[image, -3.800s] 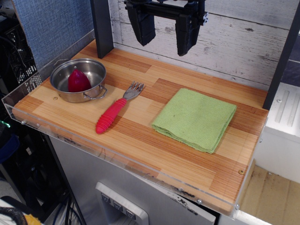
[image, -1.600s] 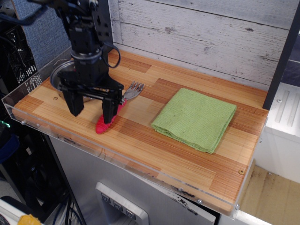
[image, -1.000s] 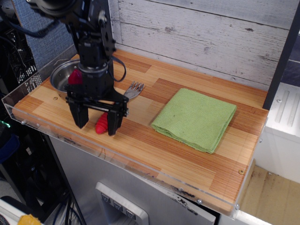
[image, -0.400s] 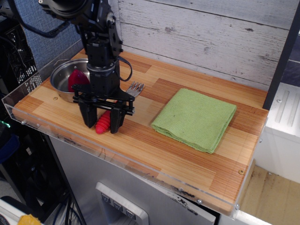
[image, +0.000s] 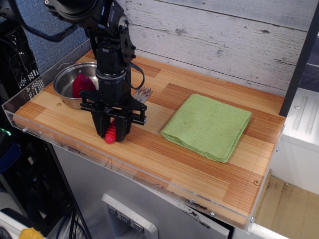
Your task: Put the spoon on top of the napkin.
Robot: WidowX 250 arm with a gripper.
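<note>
The black claw [image: 113,130] is down on the wooden surface [image: 149,144] near its left end, its two fingers set close on either side of the red handle of the spoon [image: 111,133]. They look closed against the handle, though from this angle the actual contact is hard to confirm, as the dark fingers cover most of it. Only the near tip of the ribbed handle shows below the claw, lying on the wood. The metal head pokes out behind the arm on the far side, just a few prongs visible past the black body; the middle of the spoon is hidden completely.

The napkin [image: 207,126], a folded green cloth, lies flat to the right, well apart from the spoon, with nothing on it.

At the far left sits a small steel pot [image: 70,84], partly blocked by the arm, so its right rim and handle cannot be seen. A dark red egg-shaped thing [image: 82,85] rests inside it, its right edge cut off by the arm as well.
</note>
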